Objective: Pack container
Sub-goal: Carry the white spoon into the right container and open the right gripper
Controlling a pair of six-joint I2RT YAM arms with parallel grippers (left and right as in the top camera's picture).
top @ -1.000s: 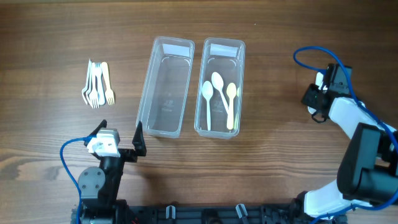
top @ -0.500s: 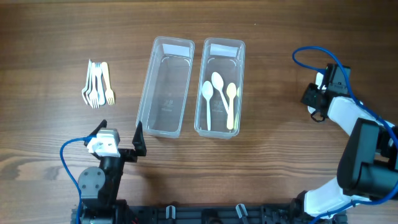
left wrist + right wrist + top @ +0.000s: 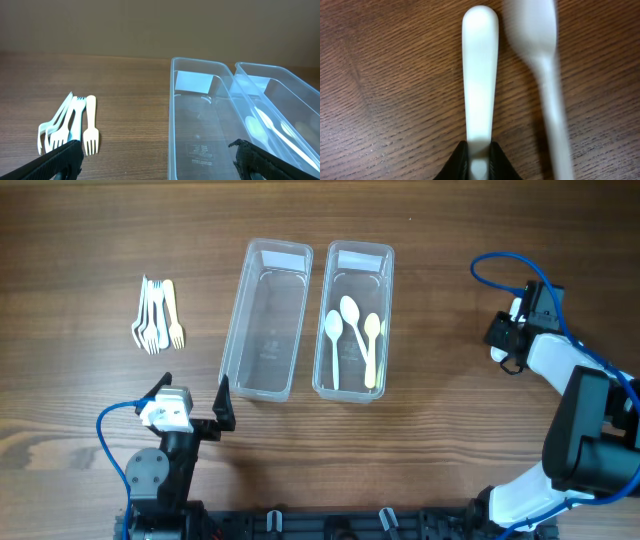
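The right gripper (image 3: pixel 479 159), at 3 o'clock on the table (image 3: pixel 90 240), pinches the middle of a white utensil (image 3: pixel 480 70). A blurred second utensil (image 3: pixel 546 65) lies just beside it. The left gripper (image 3: pixel 156 152), at 7 o'clock, gapes wide, holding nothing. Three spoons (image 3: pixel 350 340) lie in the right container (image 3: pixel 388 310). The left container (image 3: pixel 200 135) has a white label (image 3: pixel 193 81) and moulded base print, both unreadable. Forks (image 3: pixel 155 315) lie at 10 o'clock.

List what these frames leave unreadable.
- Right wrist: white plastic handle pinched in the right gripper, its working end cut off by the bottom edge.
- Right wrist: second white plastic utensil beside it, blurred.
- Left wrist: pile of white plastic forks overlaps; count unclear.
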